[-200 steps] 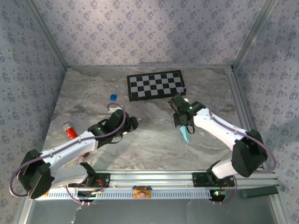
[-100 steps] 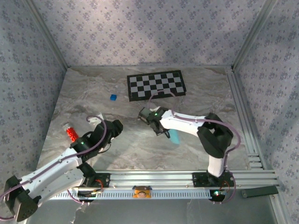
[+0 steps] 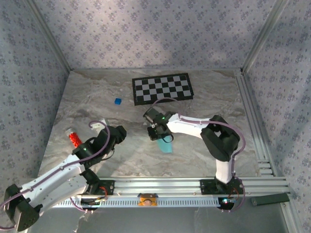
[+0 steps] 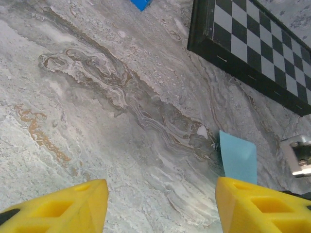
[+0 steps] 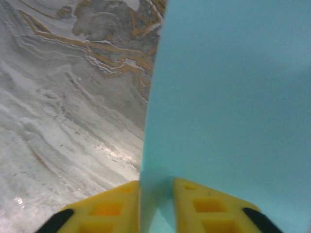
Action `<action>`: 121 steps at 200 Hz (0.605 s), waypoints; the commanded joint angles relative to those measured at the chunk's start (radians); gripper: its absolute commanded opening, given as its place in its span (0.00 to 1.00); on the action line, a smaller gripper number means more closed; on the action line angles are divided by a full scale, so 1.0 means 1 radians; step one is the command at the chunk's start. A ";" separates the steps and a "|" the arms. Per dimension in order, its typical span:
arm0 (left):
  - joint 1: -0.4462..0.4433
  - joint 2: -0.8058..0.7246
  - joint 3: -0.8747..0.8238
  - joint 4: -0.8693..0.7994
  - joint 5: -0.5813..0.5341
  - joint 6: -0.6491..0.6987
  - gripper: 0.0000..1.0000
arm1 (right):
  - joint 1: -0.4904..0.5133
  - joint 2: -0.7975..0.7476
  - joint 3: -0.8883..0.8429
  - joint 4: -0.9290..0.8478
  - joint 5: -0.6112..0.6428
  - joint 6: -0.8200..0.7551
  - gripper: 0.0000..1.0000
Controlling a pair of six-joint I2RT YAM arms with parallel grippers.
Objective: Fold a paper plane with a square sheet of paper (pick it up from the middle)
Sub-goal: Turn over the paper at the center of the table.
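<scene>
The light-blue paper (image 3: pixel 165 145) hangs just above the marble table near its middle. My right gripper (image 3: pixel 158 130) is opening around its edge. In the right wrist view the paper (image 5: pixel 233 97) takes up the right half, loose between the yellow fingertips (image 5: pixel 114 204) of that gripper (image 5: pixel 156 204). My left gripper (image 3: pixel 116 133) stands open to the left of the paper, apart from it. In the left wrist view the left gripper (image 4: pixel 160 208) has bare table between its fingers, and the paper (image 4: pixel 238 158) stands just above the right finger.
A black-and-white checkerboard (image 3: pixel 162 89) lies at the back centre, with a tiny dark-blue cube (image 3: pixel 117 101) to its left. A red object (image 3: pixel 74 139) sits at the table's left edge. An aluminium rail (image 3: pixel 155 186) runs along the front, and papered walls enclose the table.
The right arm has swung left from right of centre, carrying the paper to the middle. The left arm has drawn back toward the near left.
</scene>
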 commanded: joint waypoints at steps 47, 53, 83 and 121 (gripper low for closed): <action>0.024 0.189 0.099 0.027 0.131 0.084 0.59 | -0.179 -0.269 -0.264 0.374 -0.389 0.130 0.46; 0.025 0.216 0.110 0.041 0.153 0.094 0.59 | -0.201 -0.289 -0.288 0.376 -0.389 0.135 0.42; 0.032 0.363 0.172 0.096 0.280 0.137 0.55 | -0.325 -0.375 -0.435 0.454 -0.451 0.176 0.27; 0.064 0.494 0.167 0.281 0.459 0.096 0.50 | -0.407 -0.380 -0.518 0.480 -0.587 0.159 0.14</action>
